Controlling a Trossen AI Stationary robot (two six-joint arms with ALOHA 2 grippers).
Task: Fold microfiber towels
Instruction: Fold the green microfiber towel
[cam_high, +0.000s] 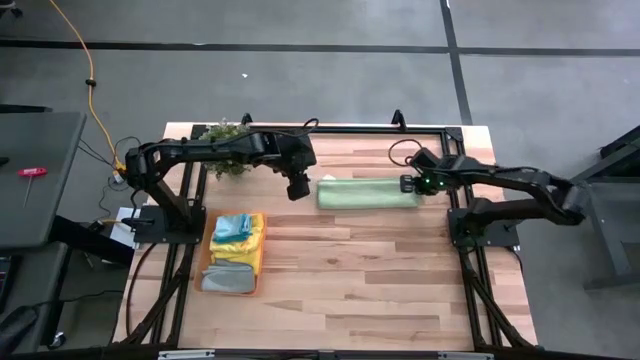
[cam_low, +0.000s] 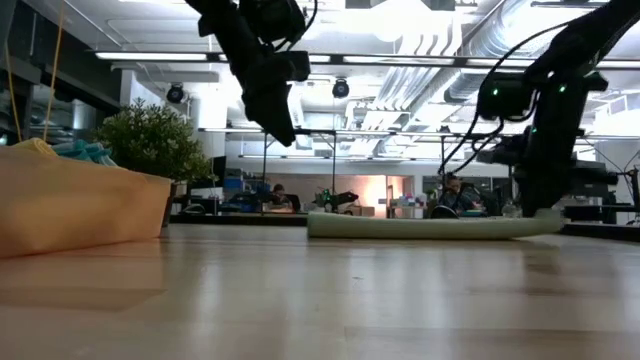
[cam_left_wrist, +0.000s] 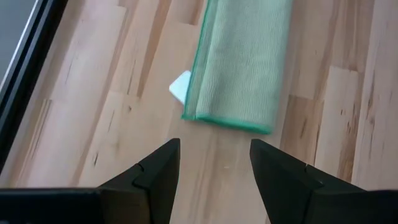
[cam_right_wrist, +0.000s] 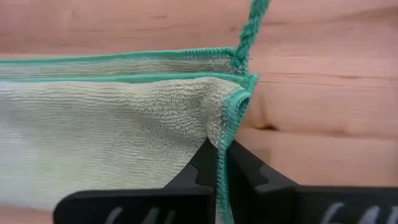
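Observation:
A pale green microfiber towel (cam_high: 368, 193) lies folded into a long narrow strip on the wooden table, far of the middle. My right gripper (cam_right_wrist: 222, 155) is shut on the towel's right end. My left gripper (cam_left_wrist: 214, 146) hangs open above the table just off the towel's left end (cam_left_wrist: 227, 121), touching nothing. In the low view the left gripper (cam_low: 283, 130) is well above the strip (cam_low: 420, 226), and the right gripper (cam_low: 540, 205) is down at its end. My right gripper pinches the green-stitched hem (cam_right_wrist: 225, 134) at the towel's right end, near the corner with the hanging loop (cam_right_wrist: 249, 31), between its two fingers. The fingers come from above, pointing steeply down. The rest of the strip lies flat on the table.
An orange tray (cam_high: 210, 262) at the near left holds folded teal, yellow and grey towels. A small green plant (cam_high: 228, 148) stands at the far left, behind the left arm. A white tag (cam_left_wrist: 181, 87) peeks out beside the towel's left end. Bare wood lies nearer the front.

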